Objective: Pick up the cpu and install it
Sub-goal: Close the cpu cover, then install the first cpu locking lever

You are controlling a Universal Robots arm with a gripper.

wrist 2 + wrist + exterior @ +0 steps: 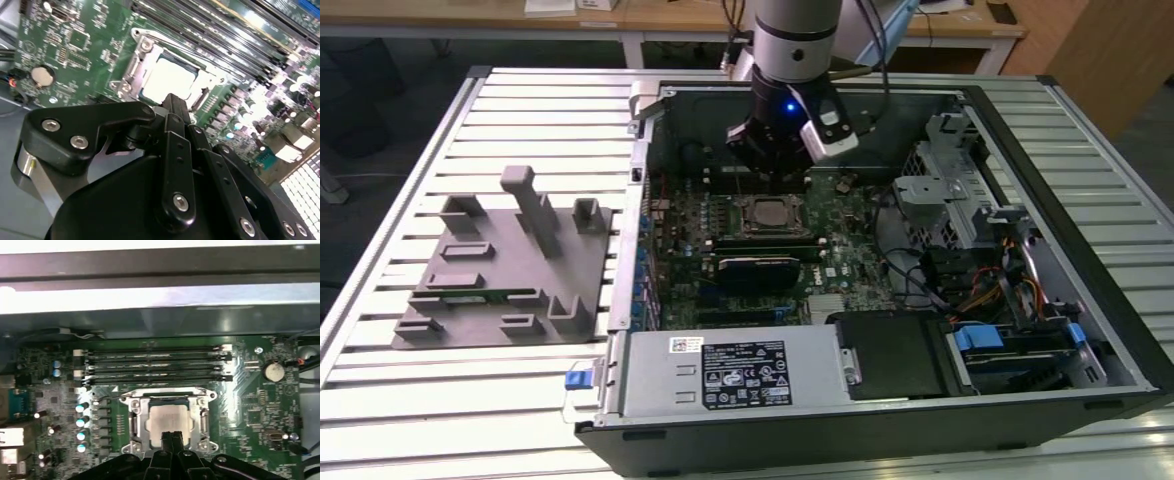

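The cpu lies flat in the metal-framed socket on the green motherboard, inside the open computer case. Its silver top plate shows in both wrist views, cpu and cpu, with the socket frame around it. My gripper hangs just above the socket's far edge in the exterior view. The black fingers are pressed together with nothing between them, their tips over the cpu's edge, and I cannot tell whether they touch it. In the second wrist view the gripper looks the same.
The case wall rings the motherboard. A power supply sits at the front, and a drive cage and cables at the exterior view's right. Empty memory slots run beside the socket. A grey fixture stands on the slatted table.
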